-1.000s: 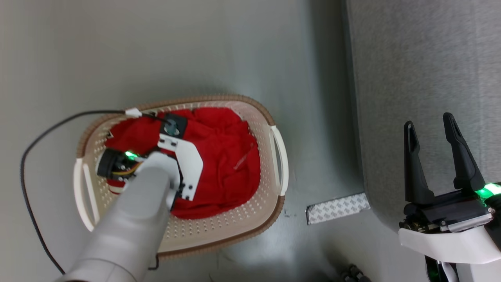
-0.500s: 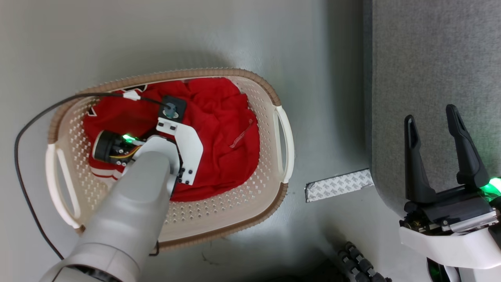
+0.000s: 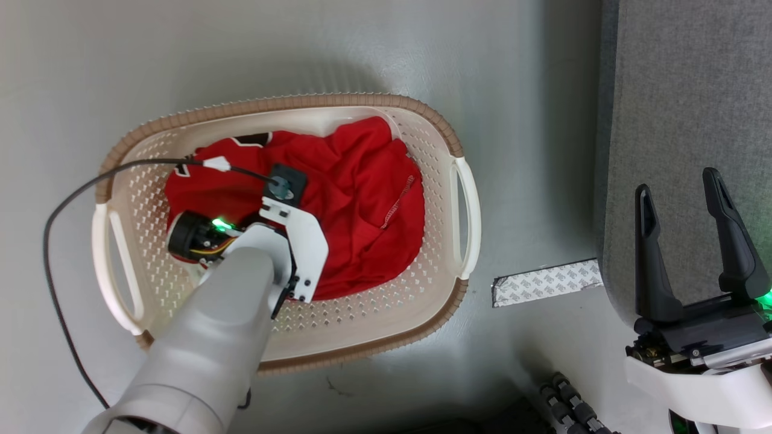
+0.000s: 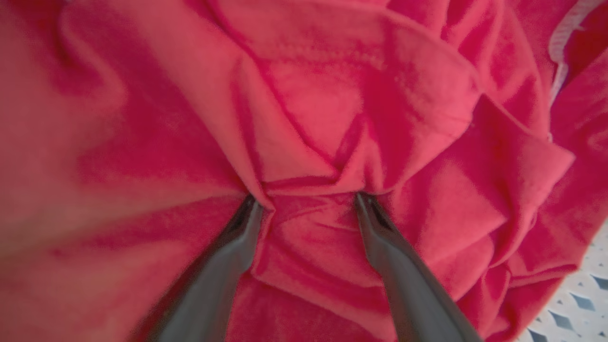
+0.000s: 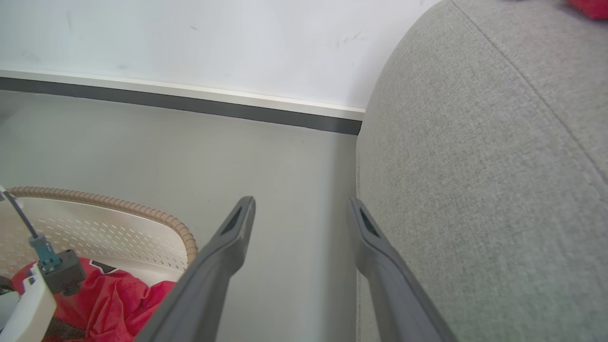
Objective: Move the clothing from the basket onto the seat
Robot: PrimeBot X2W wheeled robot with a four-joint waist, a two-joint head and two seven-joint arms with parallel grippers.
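The left forearm (image 3: 205,355) is a smooth, pale grey tube. At its end sits a white angular bracket (image 3: 304,241) with small dark screw holes, topped by a black square camera block (image 3: 284,184) with a round grey face. A thin black cable (image 3: 46,241) with a white plug (image 3: 217,163) runs into it. Beside the bracket is a black round housing (image 3: 186,234) with a green light (image 3: 221,225) and yellow and orange wires (image 3: 220,246). The left tool (image 4: 306,197) has slim dark grey fingers (image 4: 399,275). The right tool (image 3: 677,181) has long black slotted fingers on a black base (image 3: 699,328) above a white shell (image 3: 693,392).
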